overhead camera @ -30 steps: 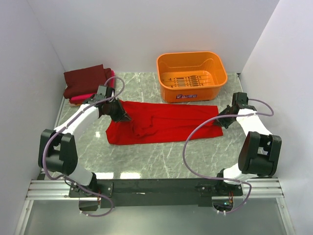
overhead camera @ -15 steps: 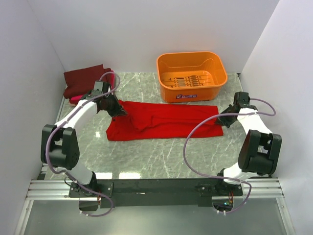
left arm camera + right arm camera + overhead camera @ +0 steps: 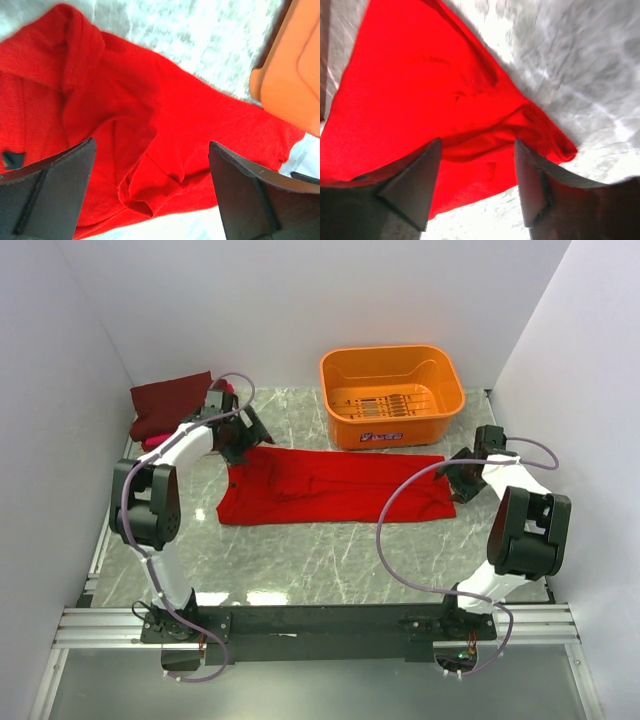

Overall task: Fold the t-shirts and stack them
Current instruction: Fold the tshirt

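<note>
The bright red t-shirt [image 3: 330, 487] lies spread as a long band across the middle of the table, with its near-left part creased. My left gripper [image 3: 247, 436] hovers open over the shirt's far left corner; in the left wrist view the rumpled red cloth [image 3: 165, 125] lies below the spread fingers [image 3: 55, 185], untouched. My right gripper [image 3: 455, 473] stands open at the shirt's right edge, and its wrist view shows the red hem [image 3: 420, 90] beneath the open gripper [image 3: 477, 175]. A folded dark maroon t-shirt [image 3: 170, 400] rests on a hot pink one [image 3: 152, 444] at the back left.
An orange plastic basket [image 3: 392, 395] stands at the back, just beyond the red shirt; its corner [image 3: 295, 65] shows in the left wrist view. White walls close in on the left, back and right. Marble tabletop [image 3: 330, 560] lies bare in front of the shirt.
Both grippers have opened and let go of the red shirt. The left gripper moved back, drawing the cloth out; the shirt now lies flatter.
</note>
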Motion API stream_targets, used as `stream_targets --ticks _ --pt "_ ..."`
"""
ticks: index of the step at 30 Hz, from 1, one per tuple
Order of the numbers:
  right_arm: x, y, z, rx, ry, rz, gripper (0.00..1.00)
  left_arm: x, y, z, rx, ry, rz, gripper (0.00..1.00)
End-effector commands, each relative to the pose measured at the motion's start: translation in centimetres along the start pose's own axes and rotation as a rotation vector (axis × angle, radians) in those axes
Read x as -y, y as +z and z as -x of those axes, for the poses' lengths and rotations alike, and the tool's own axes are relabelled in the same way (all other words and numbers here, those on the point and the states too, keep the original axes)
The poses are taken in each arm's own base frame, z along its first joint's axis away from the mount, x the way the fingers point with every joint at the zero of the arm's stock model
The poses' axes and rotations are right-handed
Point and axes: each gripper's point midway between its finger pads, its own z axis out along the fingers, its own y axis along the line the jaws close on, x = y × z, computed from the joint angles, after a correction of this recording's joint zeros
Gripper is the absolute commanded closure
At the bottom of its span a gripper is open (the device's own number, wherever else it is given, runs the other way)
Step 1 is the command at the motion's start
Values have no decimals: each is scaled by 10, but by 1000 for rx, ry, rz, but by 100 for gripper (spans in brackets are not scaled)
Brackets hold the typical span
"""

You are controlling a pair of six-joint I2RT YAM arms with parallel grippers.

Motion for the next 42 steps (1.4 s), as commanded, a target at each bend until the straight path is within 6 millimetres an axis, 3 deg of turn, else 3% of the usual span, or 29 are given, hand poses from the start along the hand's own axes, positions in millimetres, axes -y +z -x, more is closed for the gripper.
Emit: stream_targets --ticks 1,3,4,6,8,10,11,12,15,20,23,26,33,37,42 --pt "-17 -29 35 172 -101 11 29 18 -28 28 115 55 -17 1" --pt "-18 -46 38 240 -153 6 17 21 -42 22 130 52 -35 1" --pt "-19 -54 43 288 -175 1 15 11 -40 8 103 44 -20 0" --pt "-22 -76 46 402 -210 -6 13 13 -45 -12 82 55 -33 1" --pt "-28 -107 51 566 -222 47 12 6 -39 -48 20 74 -17 0" --pt "-28 -124 54 688 -193 99 10 1 -37 -75 -27 91 -21 1" --pt "-30 -145 56 760 -133 156 9 5 -35 -86 -38 106 -28 1" --pt "-28 -154 61 815 -83 183 9 2 -31 -96 -55 100 -22 1" --pt "-15 -158 52 844 82 240 9 7 -20 -115 -90 113 -29 1" --pt "-17 -165 40 843 -45 282 9 16 -2 -134 -124 138 -35 0" --pt "-11 -161 35 814 -72 240 9 14 9 -135 -123 132 -17 1" --pt "-12 -155 29 780 -108 241 9 17 20 -123 -83 138 4 1" --pt "-18 -145 18 710 -144 274 9 56 31 -86 -1 187 -23 1" --pt "-20 -146 18 709 -153 279 10 65 36 -77 -3 210 -8 1" --pt "-27 -136 6 650 -207 314 10 47 24 -87 -28 240 36 1"
